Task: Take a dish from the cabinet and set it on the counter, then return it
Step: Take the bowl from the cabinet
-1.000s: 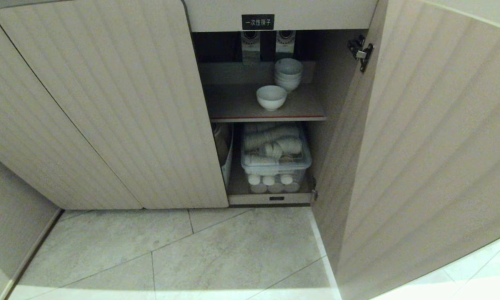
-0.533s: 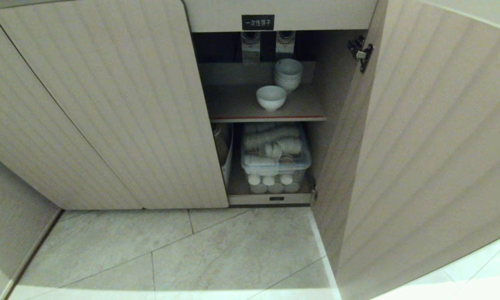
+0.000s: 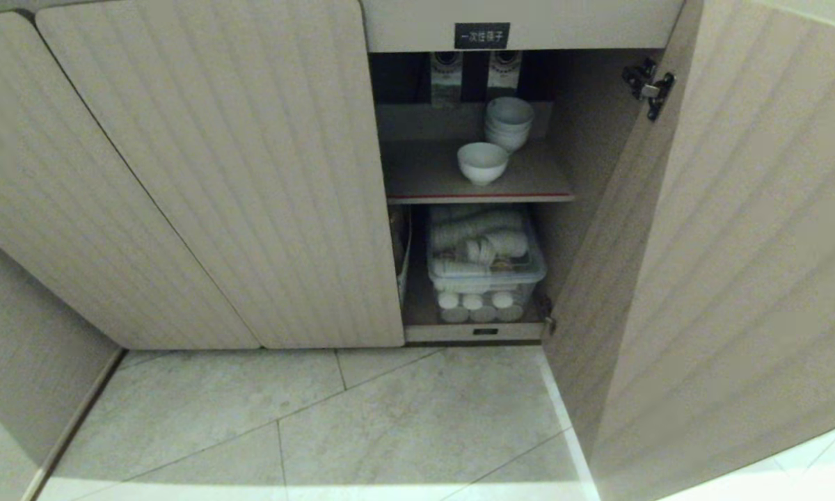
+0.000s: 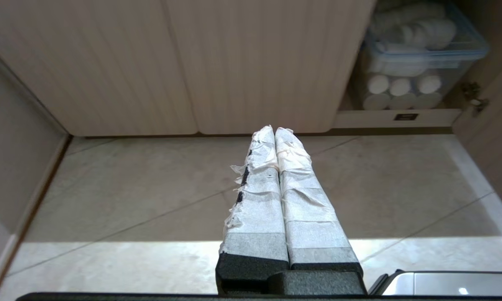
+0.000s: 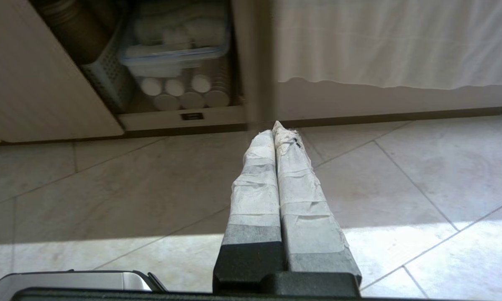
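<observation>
The white dish (image 3: 482,162) sits upright on the red-edged upper shelf. The ribbed beige cabinet (image 3: 216,174) has its right door open.

One single white bowl (image 3: 482,161), one stack of bowls (image 3: 509,122), one clear lidded bin (image 3: 487,268), three ribbed doors.

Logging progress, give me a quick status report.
Left tool and right tool shut, empty, low over floor. Dish on cabinet shelf, untouched. Door open, nothing blocking it.
</observation>
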You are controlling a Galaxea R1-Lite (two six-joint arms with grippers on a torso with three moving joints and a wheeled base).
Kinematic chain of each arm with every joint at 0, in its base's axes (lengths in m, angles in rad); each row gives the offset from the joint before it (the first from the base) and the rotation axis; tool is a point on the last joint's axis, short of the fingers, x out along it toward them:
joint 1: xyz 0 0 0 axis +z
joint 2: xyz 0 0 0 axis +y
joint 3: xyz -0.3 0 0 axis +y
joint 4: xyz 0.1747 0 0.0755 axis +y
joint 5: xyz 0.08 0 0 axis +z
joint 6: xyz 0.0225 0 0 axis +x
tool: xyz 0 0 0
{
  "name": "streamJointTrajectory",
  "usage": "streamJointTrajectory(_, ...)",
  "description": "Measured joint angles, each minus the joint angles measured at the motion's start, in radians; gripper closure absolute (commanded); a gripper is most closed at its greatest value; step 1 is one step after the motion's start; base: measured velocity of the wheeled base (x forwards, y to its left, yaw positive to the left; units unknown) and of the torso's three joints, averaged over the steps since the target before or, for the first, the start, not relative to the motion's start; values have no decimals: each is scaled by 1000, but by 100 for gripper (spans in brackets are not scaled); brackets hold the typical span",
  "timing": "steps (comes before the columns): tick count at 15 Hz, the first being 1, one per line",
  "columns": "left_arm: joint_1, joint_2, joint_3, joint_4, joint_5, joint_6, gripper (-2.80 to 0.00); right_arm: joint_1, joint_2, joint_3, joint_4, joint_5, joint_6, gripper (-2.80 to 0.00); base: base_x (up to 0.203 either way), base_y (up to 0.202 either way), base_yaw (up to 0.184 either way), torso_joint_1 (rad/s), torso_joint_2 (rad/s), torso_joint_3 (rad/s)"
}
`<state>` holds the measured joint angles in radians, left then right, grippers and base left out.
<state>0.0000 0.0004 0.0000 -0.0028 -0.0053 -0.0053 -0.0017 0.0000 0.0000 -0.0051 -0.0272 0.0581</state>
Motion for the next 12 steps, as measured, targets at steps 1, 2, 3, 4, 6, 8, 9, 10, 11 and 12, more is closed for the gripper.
streamJointTrajectory(1, 0, 0, 0, 0, 0, 0, 0, 0, 0, 0, 0, -1, 0, 0, 0, 196, -2, 0, 0, 0)
streamJointTrajectory(2, 0, 0, 0, 0, 0, 0, 0, 0, 0, 0, 1, -1, 0, 0, 0, 193, -2, 2, 4, 4)
streamJointTrajectory(3, 0, 0, 0, 0, 0, 0, 0, 0, 0, 0, 1, 0, 0, 0, 0, 193, -2, -2, 7, 2)
streamJointTrajectory(4, 0, 0, 0, 0, 0, 0, 0, 0, 0, 0, 1, 0, 0, 0, 0, 196, -1, 2, -1, 2)
streamJointTrajectory(6, 0, 0, 0, 0, 0, 0, 0, 0, 0, 0, 1, 0, 0, 0, 0, 196, -1, 7, 0, 2)
streamJointTrajectory(8, 0, 0, 0, 0, 1, 0, 0, 0, 0, 0, 1, 0, 0, 0, 0, 196, 0, 5, 0, 2)
streamJointTrajectory(9, 0, 0, 0, 0, 1, -1, 0, 0, 0, 0, 1, 0, 0, 0, 0, 194, 1, 5, 2, 4)
streamJointTrajectory(10, 0, 0, 0, 0, 1, 0, 0, 0, 0, 0, 1, 0, 0, 0, 0, 198, 2, 5, 2, 4)
streamJointTrajectory(11, 0, 0, 0, 0, 1, 0, 0, 0, 0, 0, 1, 0, 0, 0, 0, 194, 2, 0, 2, 5)
streamJointTrajectory(12, 0, 0, 0, 0, 1, -1, 0, 0, 0, 0, 1, 0, 0, 0, 0, 196, 4, 7, 4, 2)
